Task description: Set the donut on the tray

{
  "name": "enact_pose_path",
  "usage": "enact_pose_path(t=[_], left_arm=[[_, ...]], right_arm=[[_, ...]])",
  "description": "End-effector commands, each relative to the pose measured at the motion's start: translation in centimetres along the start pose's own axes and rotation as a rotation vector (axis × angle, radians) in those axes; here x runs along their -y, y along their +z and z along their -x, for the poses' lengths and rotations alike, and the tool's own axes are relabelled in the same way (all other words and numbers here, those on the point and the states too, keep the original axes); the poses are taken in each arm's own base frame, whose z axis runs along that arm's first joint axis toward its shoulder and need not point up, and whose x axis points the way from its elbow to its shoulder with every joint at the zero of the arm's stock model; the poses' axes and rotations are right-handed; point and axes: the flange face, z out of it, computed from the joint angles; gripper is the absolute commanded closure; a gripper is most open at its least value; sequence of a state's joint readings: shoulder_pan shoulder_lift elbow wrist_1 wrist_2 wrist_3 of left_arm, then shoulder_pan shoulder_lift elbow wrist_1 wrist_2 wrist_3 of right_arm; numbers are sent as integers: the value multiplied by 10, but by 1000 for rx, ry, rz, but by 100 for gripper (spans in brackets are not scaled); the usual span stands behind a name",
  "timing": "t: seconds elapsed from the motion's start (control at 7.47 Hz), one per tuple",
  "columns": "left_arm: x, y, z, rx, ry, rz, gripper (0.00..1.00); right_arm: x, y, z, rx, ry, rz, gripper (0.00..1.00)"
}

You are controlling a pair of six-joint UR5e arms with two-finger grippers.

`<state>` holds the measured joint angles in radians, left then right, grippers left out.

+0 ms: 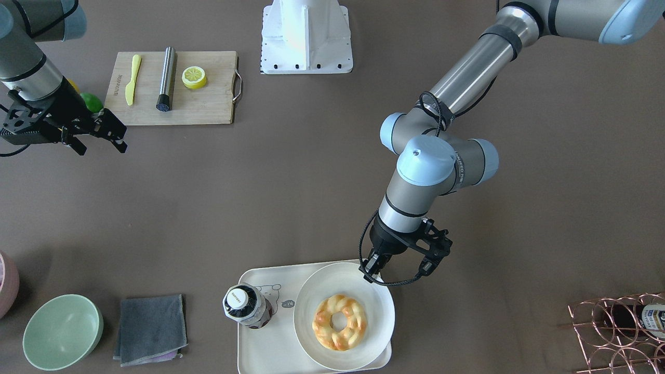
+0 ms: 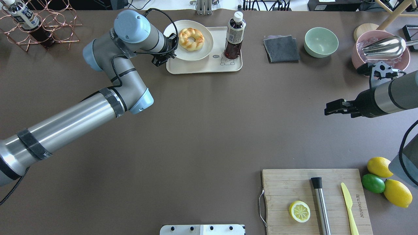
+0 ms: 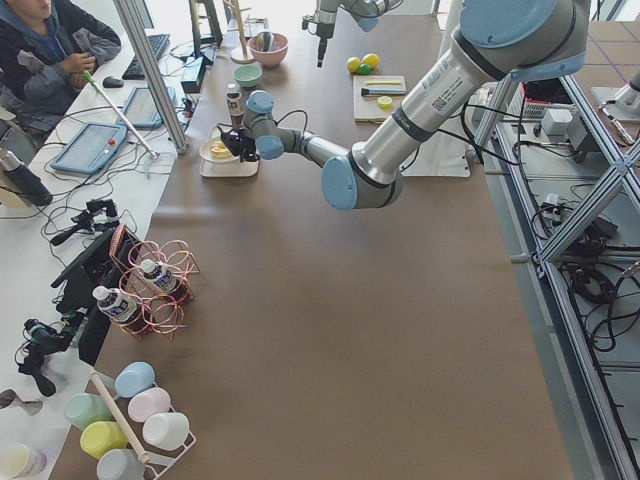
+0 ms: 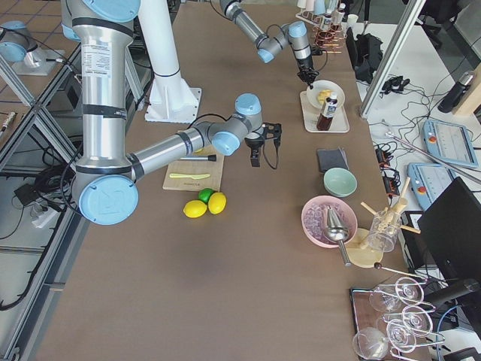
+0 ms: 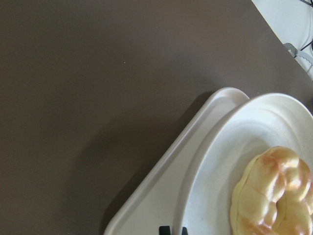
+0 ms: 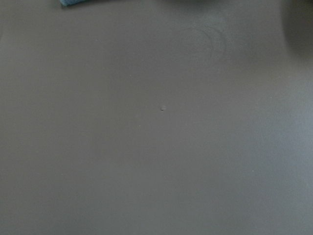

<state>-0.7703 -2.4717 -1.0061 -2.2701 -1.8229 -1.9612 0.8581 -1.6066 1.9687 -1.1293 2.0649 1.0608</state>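
Status: donut (image 1: pixel 340 322) is inside the tray (image 1: pixel 265 348) outline, so I'd call the placement basically done. It doesn't touch the tray directly. It lies on a round white plate (image 1: pixel 317 283), and the plate covers the end of the tray nearest the left arm. The plate's rim overhangs the tray's corner a little on that side. A bottle (image 1: pixel 244 306) stands upright on the tray's other end, clear of the plate

Left hand (image 1: pixel 370 274) is at that same tray corner, tips right at the plate's rim. The wrist view shows two dark fingertips (image 5: pixel 165 230) close together with a narrow gap between them at the rim. I cannot tell whether they're clamped on the rim or just sitting beside it. It isn't holding the donut

Right hand (image 1: pixel 103 148) is well apart from the tray over bare table (image 1: pixel 311 182), fingers spread, nothing in it

What's left, as I read it: let go of the plate if it's gripped, then back the left arm off without dragging the rim. Possibly nudge the plate fully inside the tray

Donut itself is a twisted, braided ring, golden yellow with orange-brown glazed patches. It lies flat with the hole up, roughly centred on the plate, and looks intact
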Motion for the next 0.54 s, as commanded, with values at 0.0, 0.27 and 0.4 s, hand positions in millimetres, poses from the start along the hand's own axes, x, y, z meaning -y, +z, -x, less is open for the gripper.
enact_pose_path(t=[0.0,0.27,0.4], left_arm=[[-23,15,-10,-13,-23,-17,100],[-22,16,-9,-12,-23,-18,100],[-22,16,-9,-12,-23,-16,100]], right_arm=[[7,2,-17,1,2,-10,0],[5,3,-20,-3,5,-7,0],[5,5,-21,-5,6,-4,0]])
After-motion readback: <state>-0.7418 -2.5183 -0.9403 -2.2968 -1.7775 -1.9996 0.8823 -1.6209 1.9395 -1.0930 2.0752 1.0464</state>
